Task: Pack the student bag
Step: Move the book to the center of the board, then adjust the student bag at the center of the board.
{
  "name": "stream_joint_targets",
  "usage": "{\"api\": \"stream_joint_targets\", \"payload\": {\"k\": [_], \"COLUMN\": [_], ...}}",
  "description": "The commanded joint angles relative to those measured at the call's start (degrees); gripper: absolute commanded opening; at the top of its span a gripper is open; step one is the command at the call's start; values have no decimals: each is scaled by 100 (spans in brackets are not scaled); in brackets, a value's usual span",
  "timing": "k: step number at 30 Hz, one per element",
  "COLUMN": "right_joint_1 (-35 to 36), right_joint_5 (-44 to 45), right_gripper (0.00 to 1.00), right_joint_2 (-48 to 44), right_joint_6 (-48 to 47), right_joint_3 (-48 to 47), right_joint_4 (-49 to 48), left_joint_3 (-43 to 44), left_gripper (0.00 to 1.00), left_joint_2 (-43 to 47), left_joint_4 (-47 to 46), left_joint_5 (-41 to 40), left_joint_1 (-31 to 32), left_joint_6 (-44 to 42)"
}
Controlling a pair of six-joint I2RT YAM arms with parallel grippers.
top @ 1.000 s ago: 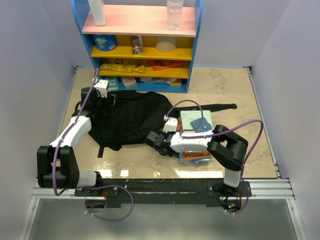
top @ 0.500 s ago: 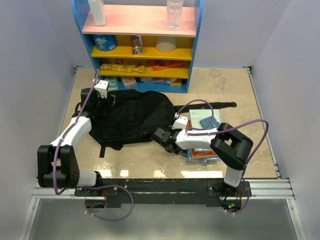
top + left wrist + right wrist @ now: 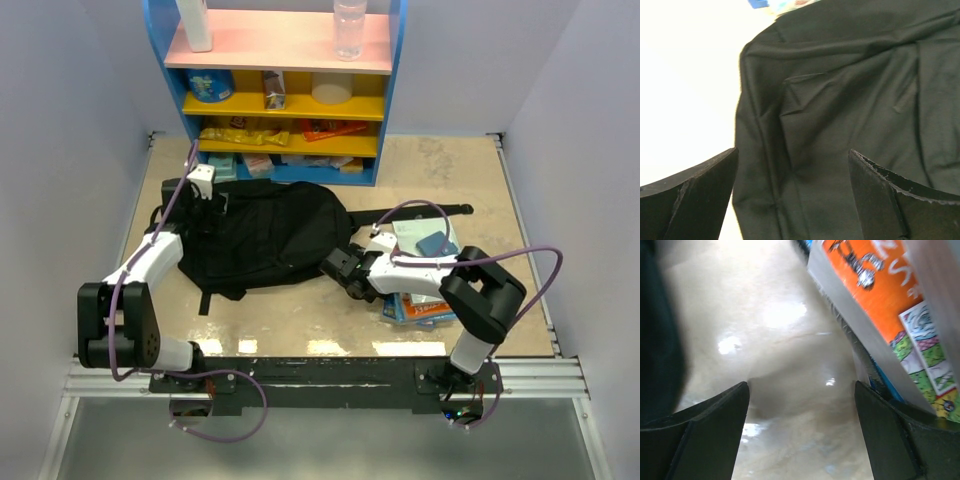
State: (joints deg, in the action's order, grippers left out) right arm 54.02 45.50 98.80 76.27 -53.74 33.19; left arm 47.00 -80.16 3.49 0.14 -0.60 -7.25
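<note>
Nearest me, low over the table [image 3: 300, 322], the right pincer [image 3: 801, 390] has its fingers apart with nothing between them but bare tabletop. In the last second it has drawn back rightward from the near-right edge of the student bag [image 3: 265, 235]. The stack of books [image 3: 418, 308] under its forearm has slid right with it, so the books now sit a little further from the bag than they did. To me that looks like a step away from packing, not toward it. No book is held, and I'd guess the arm is resetting for a fresh approach. The bag lies flat in the middle of the table, left of the books, and I can't make out an open mouth from here. Beyond, at the bag's far-left corner, the left pincer [image 3: 792, 152] hovers spread over the black fabric, gripping nothing, just where it was a second ago. Farthest back stands the blue shelf unit [image 3: 270, 45].
</note>
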Motion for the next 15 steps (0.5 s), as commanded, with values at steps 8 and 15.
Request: {"api": "stream_joint_targets", "payload": {"k": [8, 15], "right_joint_1": [424, 197], "right_joint_5": [153, 38], "right_gripper": [88, 89], "right_joint_2": [-758, -319], "right_joint_6": [-1026, -1211], "right_joint_3": [-1322, -1798], "right_joint_4": [1075, 813], "left_joint_3": [-60, -51], "left_gripper": [88, 88], "left_joint_2": [211, 264], "left_joint_4": [-173, 29], "left_joint_5": [504, 653], "left_joint_1": [-116, -116], "left_joint_6": [-75, -225]}}
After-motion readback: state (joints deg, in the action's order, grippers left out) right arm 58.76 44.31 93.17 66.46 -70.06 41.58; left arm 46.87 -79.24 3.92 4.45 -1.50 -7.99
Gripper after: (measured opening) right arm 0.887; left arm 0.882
